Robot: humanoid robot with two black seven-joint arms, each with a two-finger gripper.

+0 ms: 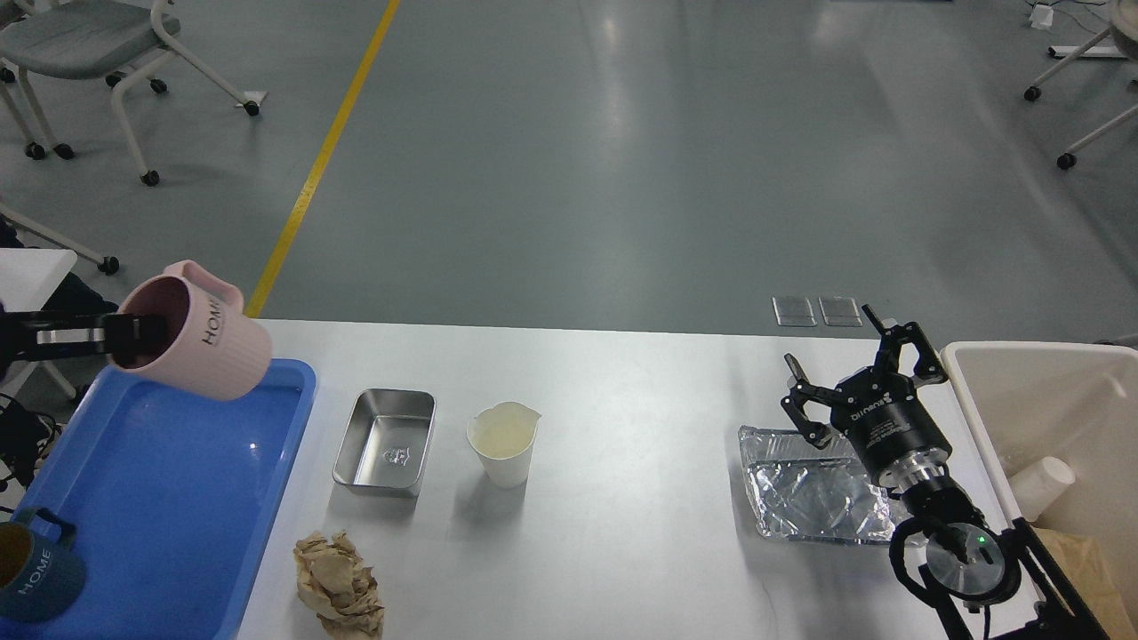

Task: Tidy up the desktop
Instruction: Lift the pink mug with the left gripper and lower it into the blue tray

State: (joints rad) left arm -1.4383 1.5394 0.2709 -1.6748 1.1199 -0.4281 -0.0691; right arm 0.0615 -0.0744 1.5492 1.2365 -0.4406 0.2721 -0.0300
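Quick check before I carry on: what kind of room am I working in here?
Probably a lab or workshop test area, not a home or kitchen. The bare grey floor carries a yellow line, wheeled office chairs stand around, and another white table stands close to the white desktop.

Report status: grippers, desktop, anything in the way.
Left gripper shut on pink mug, tilted over blue tray. Right gripper open, above foil tray. Desktop untidy: tin, paper cup, crumpled paper. Nothing blocking.

We read "HOME" on the pink mug (200, 342) that our left gripper (133, 333) holds, and "HOME" again on the dark blue mug (36, 573) below it. Our right gripper (858, 378) bears small lettering we cannot make out.
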